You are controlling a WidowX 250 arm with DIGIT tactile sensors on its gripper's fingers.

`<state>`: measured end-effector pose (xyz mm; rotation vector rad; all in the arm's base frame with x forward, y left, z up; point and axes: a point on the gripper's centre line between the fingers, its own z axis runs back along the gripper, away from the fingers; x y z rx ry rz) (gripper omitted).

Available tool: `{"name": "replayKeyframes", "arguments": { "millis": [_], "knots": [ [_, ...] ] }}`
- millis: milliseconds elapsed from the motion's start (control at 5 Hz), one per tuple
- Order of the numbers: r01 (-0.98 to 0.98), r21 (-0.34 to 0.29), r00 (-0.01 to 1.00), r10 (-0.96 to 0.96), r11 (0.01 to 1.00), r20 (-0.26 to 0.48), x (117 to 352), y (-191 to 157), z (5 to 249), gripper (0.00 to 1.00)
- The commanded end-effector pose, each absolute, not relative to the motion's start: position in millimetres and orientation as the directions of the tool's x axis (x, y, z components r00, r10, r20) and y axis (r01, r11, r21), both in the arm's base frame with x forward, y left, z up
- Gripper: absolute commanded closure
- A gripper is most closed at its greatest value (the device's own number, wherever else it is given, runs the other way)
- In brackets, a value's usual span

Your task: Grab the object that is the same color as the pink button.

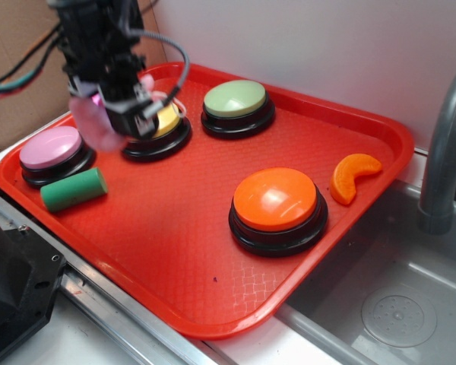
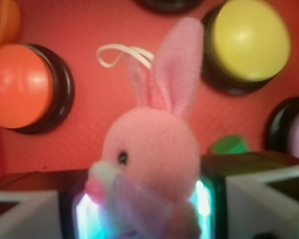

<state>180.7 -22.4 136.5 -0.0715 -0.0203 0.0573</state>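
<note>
tray (image 1: 349, 114) sits left of sink (image 1: 410, 304) w/ four buttons on it: one (image 1: 52, 148) far left w/ foam cylinder (image 1: 74, 189) just in front, two at back (image 1: 167, 122) (image 1: 235, 99), biggest (image 1: 276, 200) front right, curved wedge (image 1: 352, 176) to its right; bunny (image 2: 149, 154) in gripper (image 1: 118, 114) above back left.

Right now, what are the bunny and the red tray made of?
The bunny looks like soft plush fabric: fuzzy, matte pink surface, floppy ears. The red tray looks like hard plastic: a fine woven-looking texture and a slightly glossy, raised rim.
</note>
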Motion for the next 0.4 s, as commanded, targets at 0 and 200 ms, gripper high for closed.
{"name": "replayKeyframes", "arguments": {
  "millis": [0,200],
  "knots": [
    [-0.006,-0.069,0.993,0.014,0.998,0.118,185.6,-13.0,198.2,1.0],
    [-0.007,-0.088,0.996,0.014,0.996,0.084,180.2,-9.3,195.7,1.0]
  ]
}}
